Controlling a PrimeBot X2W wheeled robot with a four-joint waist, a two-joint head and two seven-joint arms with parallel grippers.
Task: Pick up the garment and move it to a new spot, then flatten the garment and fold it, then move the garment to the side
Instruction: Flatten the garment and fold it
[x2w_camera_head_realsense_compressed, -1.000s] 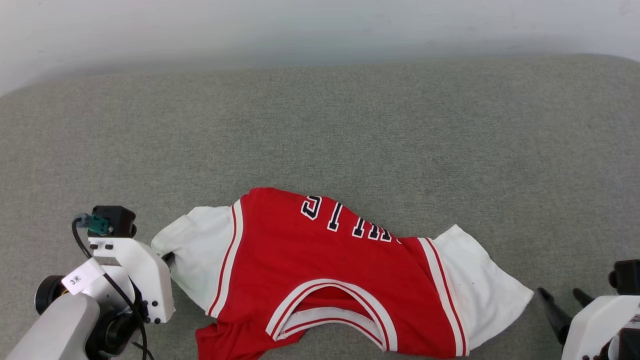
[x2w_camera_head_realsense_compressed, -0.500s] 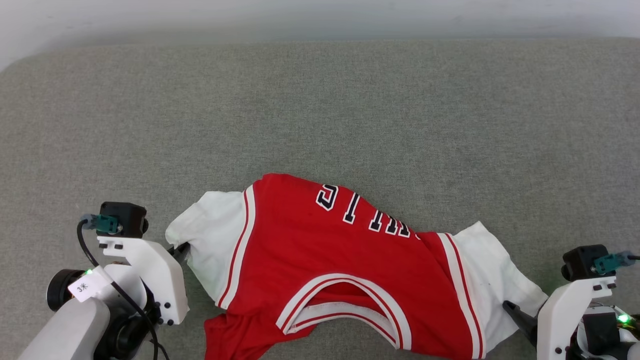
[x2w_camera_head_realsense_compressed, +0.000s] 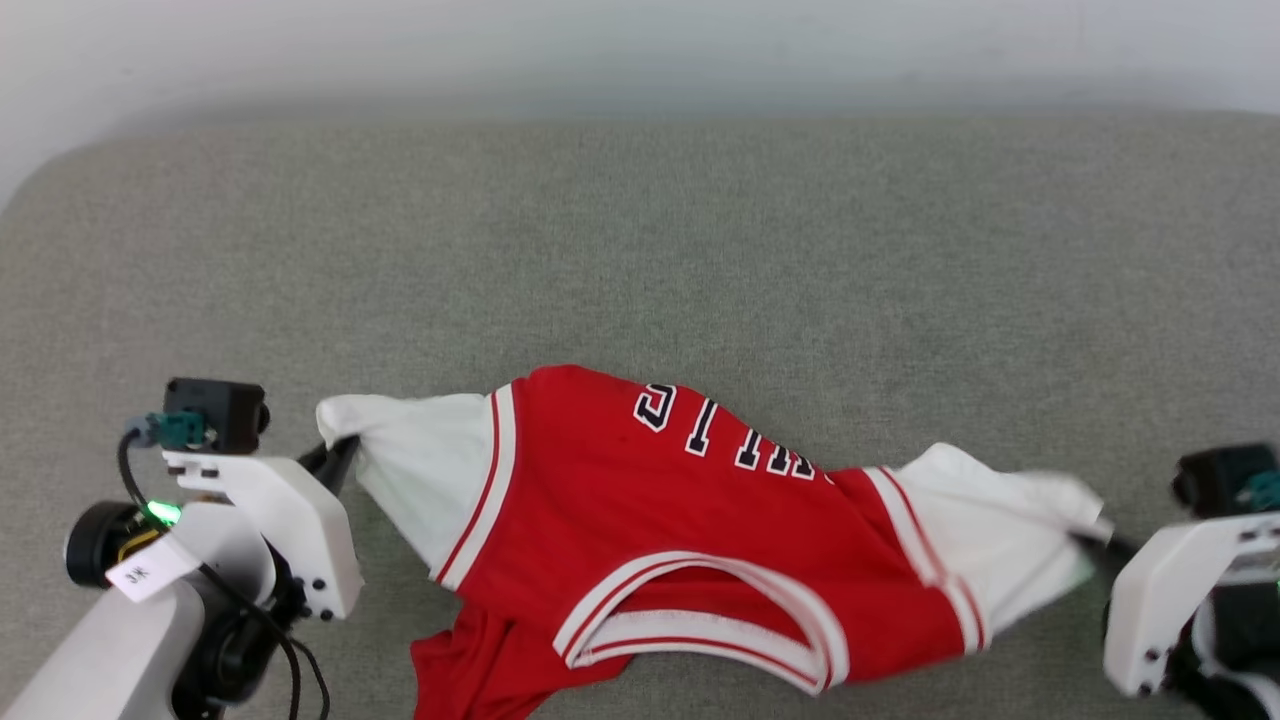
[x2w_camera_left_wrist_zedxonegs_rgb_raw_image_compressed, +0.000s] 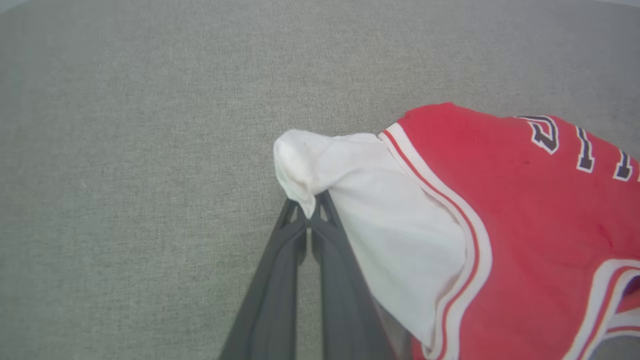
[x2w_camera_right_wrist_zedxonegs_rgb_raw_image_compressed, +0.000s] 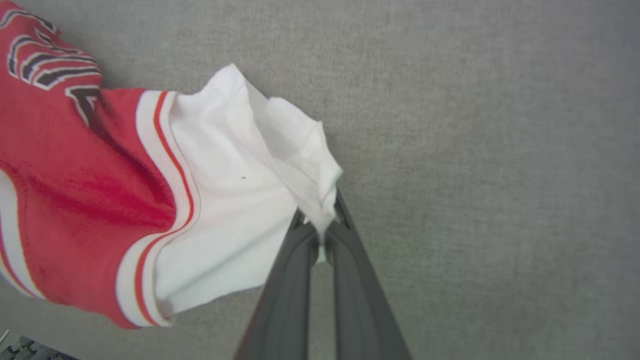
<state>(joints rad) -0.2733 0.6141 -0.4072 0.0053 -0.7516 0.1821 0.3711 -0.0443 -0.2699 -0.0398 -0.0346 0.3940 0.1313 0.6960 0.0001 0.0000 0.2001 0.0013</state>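
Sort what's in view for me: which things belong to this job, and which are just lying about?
Job:
- jersey
- left gripper, shut on its sleeve
- right gripper, shut on the other sleeve

Just there:
- grey surface under the jersey
- pale wall behind

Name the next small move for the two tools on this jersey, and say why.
Probably raise both tools together, keeping them apart. The left tool is shut on one white sleeve at its tip and the right tool on the other sleeve at its edge, so both grips look set, while the jersey lies rumpled on the grey surface. Lifting evenly should hang it open for carrying.
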